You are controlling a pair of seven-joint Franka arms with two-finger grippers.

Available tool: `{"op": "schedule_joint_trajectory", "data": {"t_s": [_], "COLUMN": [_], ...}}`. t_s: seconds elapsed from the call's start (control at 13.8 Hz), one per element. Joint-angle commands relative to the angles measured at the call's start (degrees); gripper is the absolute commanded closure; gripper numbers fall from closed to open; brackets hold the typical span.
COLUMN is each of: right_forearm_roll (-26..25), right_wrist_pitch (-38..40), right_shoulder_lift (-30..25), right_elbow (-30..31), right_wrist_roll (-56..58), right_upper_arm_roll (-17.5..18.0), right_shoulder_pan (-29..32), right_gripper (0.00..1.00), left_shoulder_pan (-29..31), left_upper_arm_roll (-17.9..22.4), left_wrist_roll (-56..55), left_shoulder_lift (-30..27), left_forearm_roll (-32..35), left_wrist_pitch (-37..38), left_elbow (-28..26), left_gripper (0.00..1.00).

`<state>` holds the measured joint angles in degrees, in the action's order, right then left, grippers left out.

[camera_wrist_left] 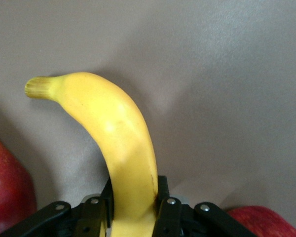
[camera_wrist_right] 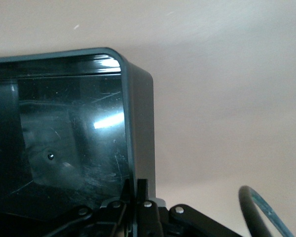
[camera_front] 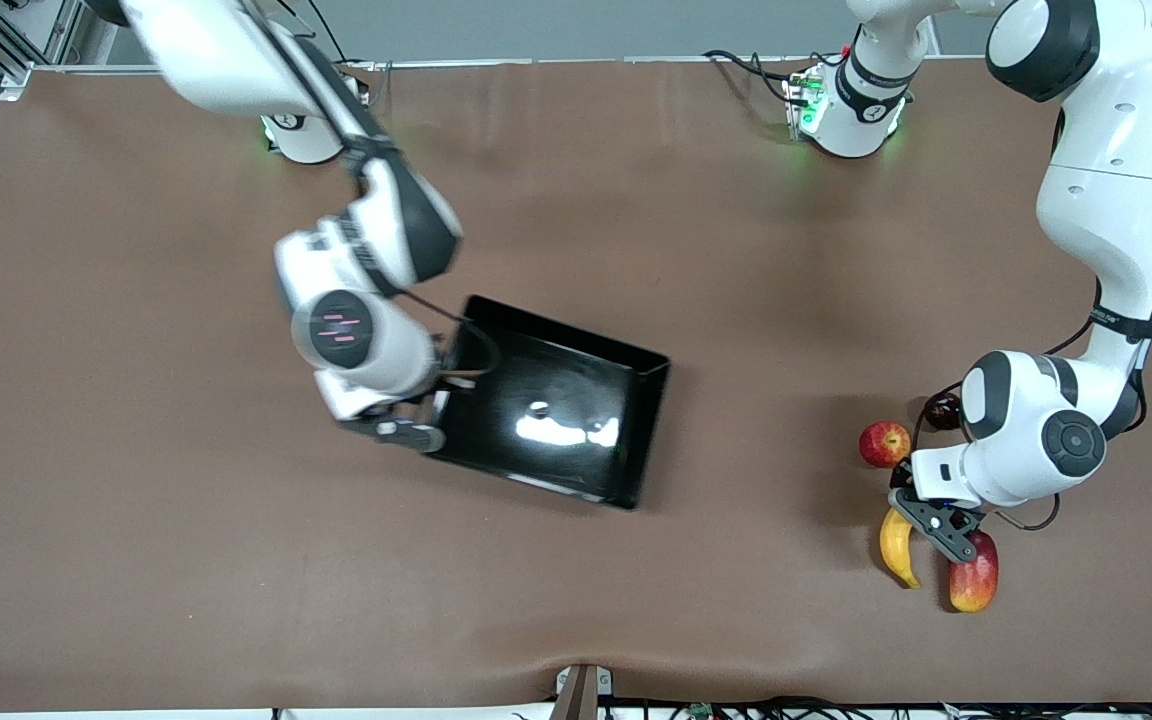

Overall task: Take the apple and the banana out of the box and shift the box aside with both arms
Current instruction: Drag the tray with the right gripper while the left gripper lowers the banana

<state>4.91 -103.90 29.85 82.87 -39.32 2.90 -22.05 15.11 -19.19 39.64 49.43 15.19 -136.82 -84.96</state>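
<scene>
Apple, mango hem banana; tray surroundings open.

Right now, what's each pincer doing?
Left pincer: shut on the banana, between the apple and the mango.
Right pincer: shut on the wall of the black tray.

Bench: brown matte top, carrying everything listed here but the tray. Held above it by my right pincer: one glossy black tray, askew near the middle; lying on the bench toward my left arm's end, a banana, an apple farther from the front camera, a plum beside the apple, and a mango just beside the banana.
</scene>
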Motion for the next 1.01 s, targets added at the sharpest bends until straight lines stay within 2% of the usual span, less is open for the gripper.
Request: {"op": "schedule_joint_trajectory", "data": {"t_s": [0.0, 0.07, 0.14, 0.22, 0.29, 0.51, 0.72, 0.94], "right_forearm_roll": [1.6, 1.5, 1.5, 1.4, 1.2, 0.7, -0.3, -0.2], "right_wrist_pitch": [4.7, 5.8, 5.4, 4.8, 4.6, 3.8, -3.6, -10.2], "right_shoulder_lift": [-6.7, -8.7, -11.1, -12.7, -13.4, -13.3, -13.1, -10.7], "right_elbow": [3.8, 6.0, 9.6, 12.0, 13.4, 15.9, 20.6, 21.9], "right_wrist_roll": [4.7, 5.9, 9.0, 13.2, 16.9, 32.1, 41.6, 55.9], "right_upper_arm_roll": [1.0, 0.9, 0.9, 0.9, 0.5, -0.4, -2.9, -10.2], "right_shoulder_pan": [6.2, 7.9, 10.6, 12.8, 15.0, 24.0, 28.2, 30.0], "right_gripper": [1.0, 1.0, 1.0, 1.0, 1.0, 1.0, 1.0, 1.0], "left_shoulder_pan": [1.0, 1.0, 0.9, 1.0, 1.1, 1.3, 1.3, 1.3], "left_upper_arm_roll": [-0.3, -0.4, -0.4, -0.4, -0.4, -0.9, -1.6, -3.0], "left_wrist_roll": [-0.4, -0.5, -0.6, -0.6, -0.4, -0.8, -1.0, -4.6], "left_shoulder_lift": [-2.2, -2.2, -2.2, -2.2, -2.3, -3.4, -5.3, -8.4], "left_forearm_roll": [1.4, 1.4, 1.4, 1.4, 1.3, 1.2, 0.5, -0.3], "left_wrist_pitch": [-0.6, -0.6, -0.6, -0.6, -0.6, -0.4, 0.5, 3.9], "left_elbow": [-2.9, -2.9, -2.8, -2.7, -2.7, -2.1, -1.1, -0.5], "left_gripper": [1.0, 1.0, 0.87, 0.35, 0.0, 0.0, 0.0, 0.0]}}
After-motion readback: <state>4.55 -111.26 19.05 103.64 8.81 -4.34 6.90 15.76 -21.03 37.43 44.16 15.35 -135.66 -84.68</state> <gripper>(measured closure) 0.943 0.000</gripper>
